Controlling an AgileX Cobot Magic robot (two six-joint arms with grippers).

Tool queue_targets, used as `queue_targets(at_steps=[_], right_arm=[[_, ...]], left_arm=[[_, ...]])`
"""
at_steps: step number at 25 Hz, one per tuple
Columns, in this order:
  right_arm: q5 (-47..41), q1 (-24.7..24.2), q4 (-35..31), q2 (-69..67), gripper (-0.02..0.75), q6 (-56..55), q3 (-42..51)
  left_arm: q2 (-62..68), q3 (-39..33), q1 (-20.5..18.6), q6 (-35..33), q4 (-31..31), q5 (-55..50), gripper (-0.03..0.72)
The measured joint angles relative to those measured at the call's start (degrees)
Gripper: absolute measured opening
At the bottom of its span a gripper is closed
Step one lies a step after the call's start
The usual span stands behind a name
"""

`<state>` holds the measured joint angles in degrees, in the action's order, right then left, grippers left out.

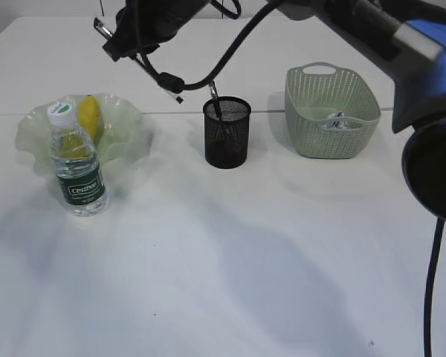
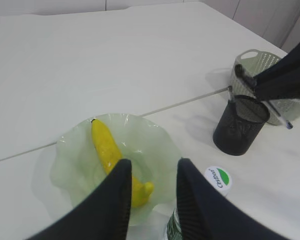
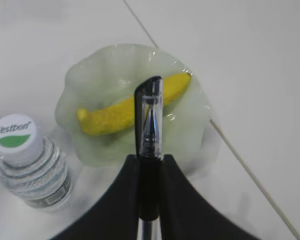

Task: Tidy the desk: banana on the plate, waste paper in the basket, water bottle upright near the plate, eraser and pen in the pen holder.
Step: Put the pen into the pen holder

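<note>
My right gripper point(image 1: 130, 44) hangs above the desk point(image 1: 230, 268) between plate and pen holder, shut on a clear pen point(image 1: 163, 80) with a black cap point(image 3: 149, 120) that slants down toward the black mesh pen holder point(image 1: 227, 134). The banana point(image 1: 89, 115) lies in the pale green ruffled plate point(image 1: 37, 126). In front of the plate the water bottle point(image 1: 76, 163) stands upright. My left gripper point(image 2: 153, 162) hovers part open and empty, short of the plate. Crumpled waste paper point(image 1: 338, 120) lies in the green basket point(image 1: 331, 111). The eraser is out of view.
A thin dark rod point(image 1: 215, 100) leans inside the pen holder. A black cable point(image 1: 208, 71) loops down from the right arm near the holder. The right arm's blue and black body point(image 1: 431, 111) fills the right edge of the exterior view.
</note>
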<state>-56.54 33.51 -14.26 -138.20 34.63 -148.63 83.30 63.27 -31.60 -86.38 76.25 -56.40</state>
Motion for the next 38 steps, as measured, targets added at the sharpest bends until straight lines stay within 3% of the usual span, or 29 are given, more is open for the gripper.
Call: queue_targets(at_steps=[21,29,38], right_arm=[[9.9,-12.8,-12.6,-0.1,0.046,4.4,-2.9],[11.5,-13.9,-20.0,-2.9,0.046,7.8,-3.0],[11.8,-14.2,-21.3,-4.9,0.046,8.6,-3.0]], left_arm=[[0.0,0.0,0.0,0.0,0.0,0.1,0.214],[0.0,0.0,0.0,0.0,0.0,0.1,0.214],[0.0,0.0,0.0,0.0,0.0,0.1,0.214]])
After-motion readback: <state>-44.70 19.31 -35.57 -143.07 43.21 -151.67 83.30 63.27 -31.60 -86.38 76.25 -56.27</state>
